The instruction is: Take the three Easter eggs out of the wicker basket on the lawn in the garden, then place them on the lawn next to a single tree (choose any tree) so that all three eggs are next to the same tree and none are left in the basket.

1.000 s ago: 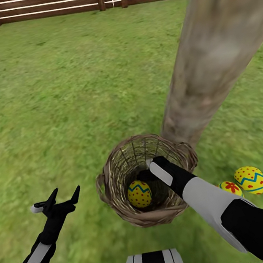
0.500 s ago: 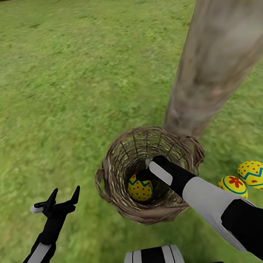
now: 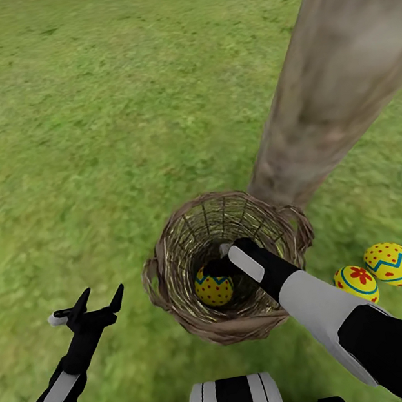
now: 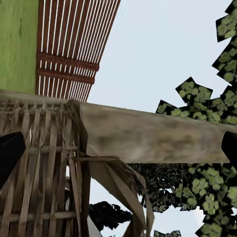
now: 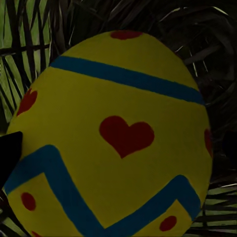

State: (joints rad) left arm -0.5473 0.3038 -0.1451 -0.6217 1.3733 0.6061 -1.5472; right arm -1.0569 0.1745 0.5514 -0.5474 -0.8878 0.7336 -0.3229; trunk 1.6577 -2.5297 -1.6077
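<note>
Black-and-grey robot arms
Pale grey forearms, black wrists bearing grey oblong patches; the left end effector (image 3: 98, 299) has black pointed fingers.

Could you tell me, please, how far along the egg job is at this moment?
Done: two eggs lie on the lawn beside the tree. In hand: the right gripper is down inside the wicker basket, close to the last egg; whether it grips is unclear. Left: lifting it out and setting it by the others.
</note>
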